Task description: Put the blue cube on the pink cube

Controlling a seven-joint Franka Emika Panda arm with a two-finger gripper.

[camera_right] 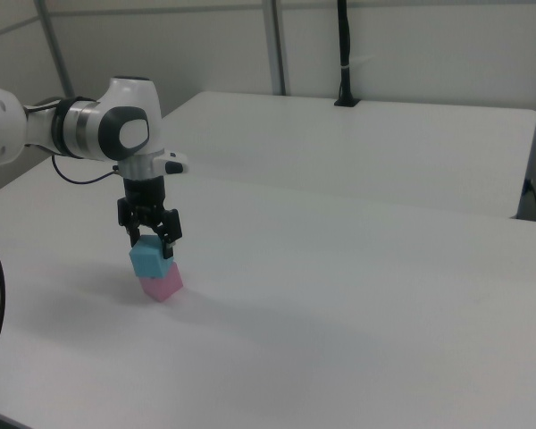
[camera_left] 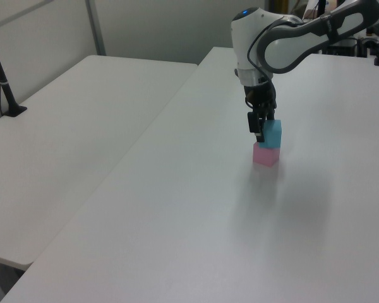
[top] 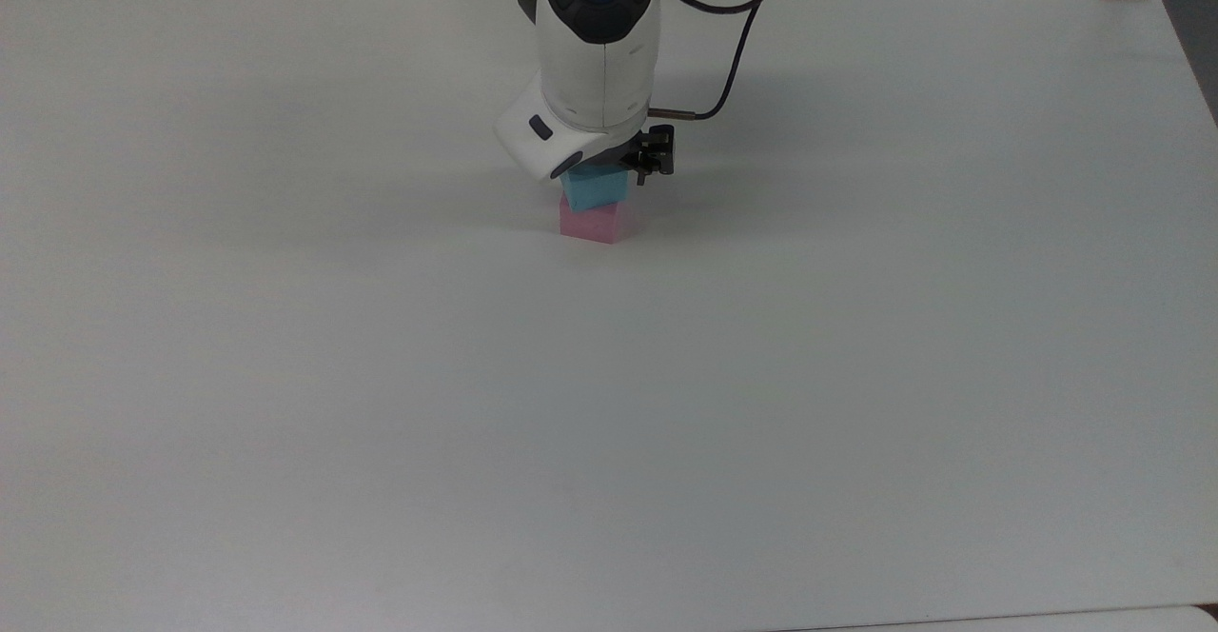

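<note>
The blue cube (top: 596,190) (camera_left: 272,133) (camera_right: 149,260) rests on the pink cube (top: 594,224) (camera_left: 266,155) (camera_right: 163,285), turned a little and offset toward the right view's left. The stack stands on the white table (top: 609,404), in the far middle of the top view. My gripper (camera_right: 153,239) (camera_left: 259,128) hangs straight down over the stack, open, its fingertips (camera_right: 172,236) level with the blue cube's top edges on either side. In the top view the white wrist (top: 580,89) covers most of the gripper.
A second white table (camera_left: 69,126) (camera_right: 357,143) adjoins this one. A black post (camera_left: 3,82) (camera_right: 343,54) stands on it. A black cable (top: 733,70) loops off the wrist. The table edge (top: 952,618) runs along the top view's bottom.
</note>
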